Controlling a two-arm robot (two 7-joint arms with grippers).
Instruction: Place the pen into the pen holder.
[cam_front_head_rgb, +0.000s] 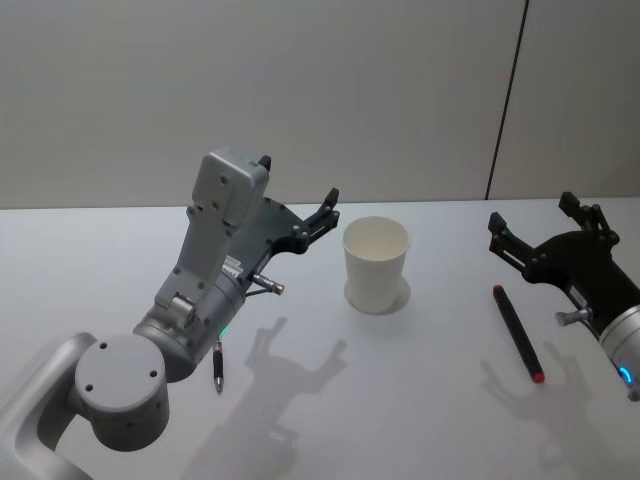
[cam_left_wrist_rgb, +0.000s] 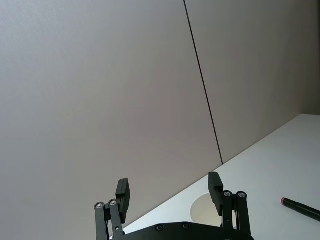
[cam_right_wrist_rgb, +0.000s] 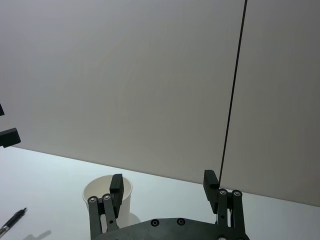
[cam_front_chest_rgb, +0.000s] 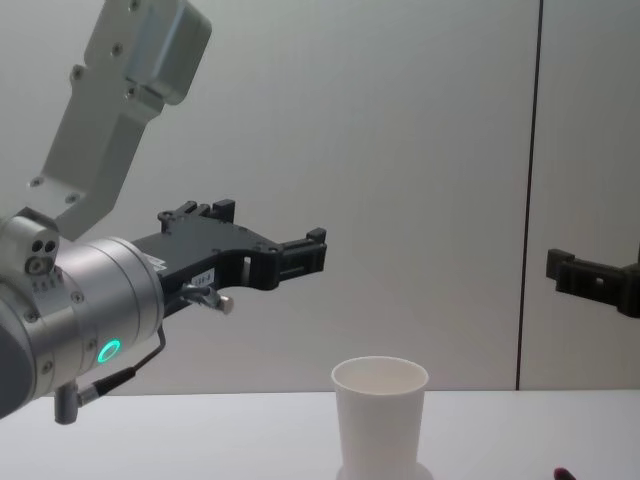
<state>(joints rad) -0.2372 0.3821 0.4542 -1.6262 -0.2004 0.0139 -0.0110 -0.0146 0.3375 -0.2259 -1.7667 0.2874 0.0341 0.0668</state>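
**Both grippers wide open and empty, two pens flat on the worktop**

The pen holder (cam_front_head_rgb: 377, 265), a plain white paper cup, stands upright and empty on the white worktop (cam_front_head_rgb: 430, 400).

To its right, well apart from it, a black pen with a red end (cam_front_head_rgb: 517, 333) lies flat, its red end pointing away from the cup toward the robot. To the holder's left and nearer the robot lies a slim dark pen with a silver tip (cam_front_head_rgb: 218, 365), just beside the left arm's wrist housing.

The left gripper (cam_front_head_rgb: 297, 180) hangs in the air to the left of the holder, higher than its rim. Its fingers are spread wide with nothing between them. In the left wrist view the left gripper (cam_left_wrist_rgb: 169, 185) frames the far wall, with the cup's rim (cam_left_wrist_rgb: 202, 210) beyond one finger.

The right gripper (cam_front_head_rgb: 531, 212) hovers to the right of the holder, above the red-ended pen, also spread wide and holding nothing. In the right wrist view the right gripper (cam_right_wrist_rgb: 163, 180) has the cup (cam_right_wrist_rgb: 100, 191) behind one finger.
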